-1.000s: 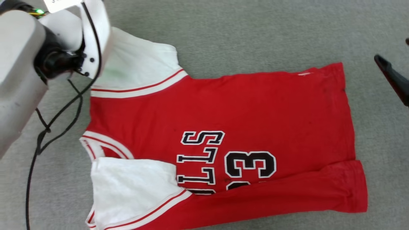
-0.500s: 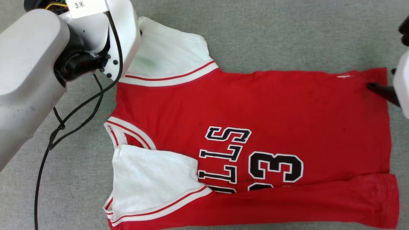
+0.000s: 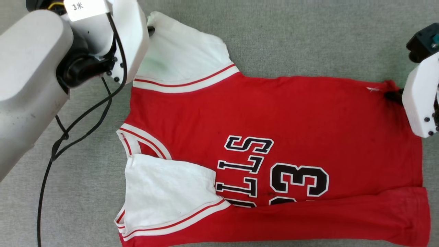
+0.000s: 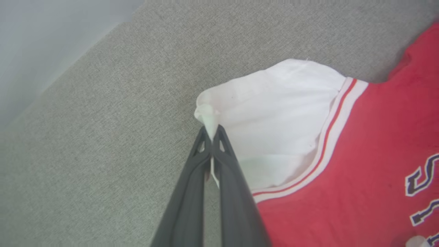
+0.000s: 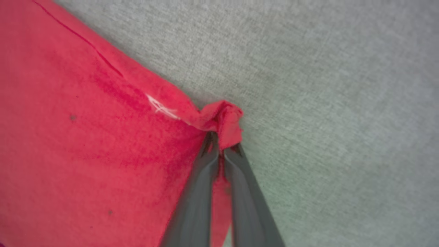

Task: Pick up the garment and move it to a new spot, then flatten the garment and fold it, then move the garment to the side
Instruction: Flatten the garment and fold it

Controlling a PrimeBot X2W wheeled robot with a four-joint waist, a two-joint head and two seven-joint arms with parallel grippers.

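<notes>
Two grippers, both shut on cloth. The left gripper (image 4: 213,137) has its fingers together on the outer corner of the far white sleeve (image 4: 274,113), w/ a small peak of fabric squeezed between the tips. The right gripper (image 5: 221,151) is closed on the far hem corner (image 5: 223,120), where the red cloth bunches into a little knot. The garment (image 3: 274,113) lies front up on the grey carpet (image 3: 308,34), collar toward the robot's left, hem toward its right. The near sleeve (image 3: 168,192) is already turned in over the chest and the near side is folded over, covering part of the letters and the "33".

Risks, as I judge: both grips are only a pinch at the edge, so if the arms lift or pull fast the cloth can slip out, esp. at the sleeve tip. If the 2 arms don't move at the same rate, the far edge goes skew and the fold lands crooked, or the near fold opens again. The dark cable (image 3: 63,136) hangs near the collar and may drag on the cloth.

Vs. 1 s ago: the right gripper was then well apart from the hem; 0.5 s ago one finger just reached the corner; now it is clamped there. The left arm is at the sleeve in all three. The whole view shifted too, which is camera motion, not the garment
</notes>
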